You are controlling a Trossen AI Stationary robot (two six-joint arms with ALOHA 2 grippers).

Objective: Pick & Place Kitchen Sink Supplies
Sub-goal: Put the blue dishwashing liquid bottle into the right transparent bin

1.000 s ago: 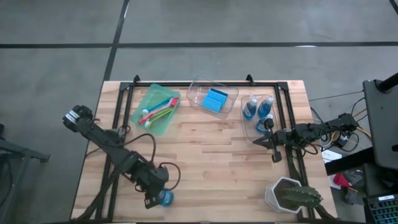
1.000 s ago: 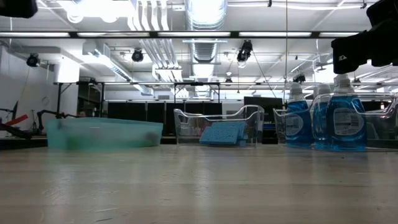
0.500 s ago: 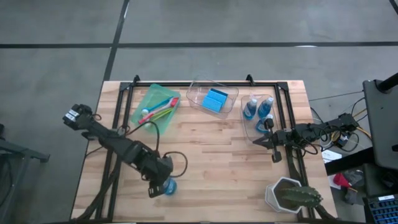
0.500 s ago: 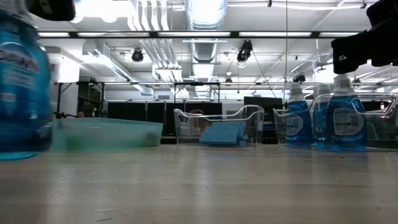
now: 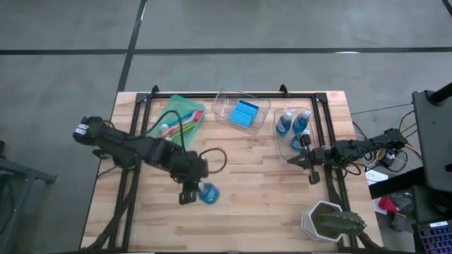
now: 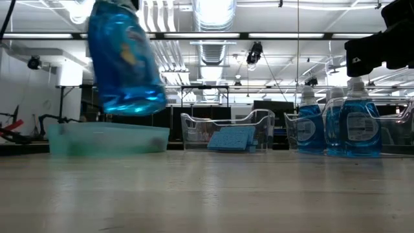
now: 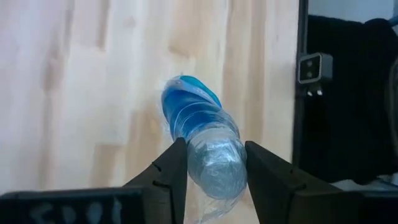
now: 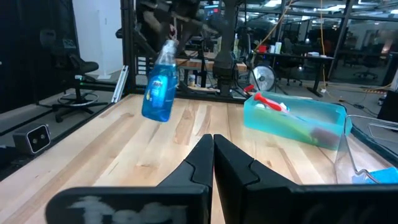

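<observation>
My left gripper (image 5: 195,192) hangs over the middle of the table, shut on a small blue-liquid bottle (image 5: 208,193), which also shows in the low view (image 6: 126,61) and the right wrist view (image 8: 160,90). Three more blue bottles (image 5: 293,123) stand on their bases in the clear bin (image 5: 281,144) at the right. Light-blue sponges (image 5: 245,113) lie in the middle clear bin. Red, blue and yellow-green brushes (image 5: 180,125) lie in the green bin (image 5: 168,113). My right gripper (image 5: 291,160) waits shut beside the bottle bin, touching nothing. My left gripper pinches the bottle's clear upper part near the cap (image 7: 211,155) between its two fingers (image 7: 171,168), coming from above and pointing down. The bottle is lifted clear of the table and hangs tilted below the fingers, its blue base (image 6: 132,103) lowest.
A cactus in a white pot (image 5: 330,220) stands at the near right corner. The three bins line the far side. A black frame (image 5: 233,93) runs along the far edge. Bare wood (image 5: 247,183) lies between the grippers and toward the near edge.
My left gripper has carried the bottle from near the table's near edge toward the right and the far side, and upward. The bottle, low by the table half a second ago, is now lifted clear and tilted.
</observation>
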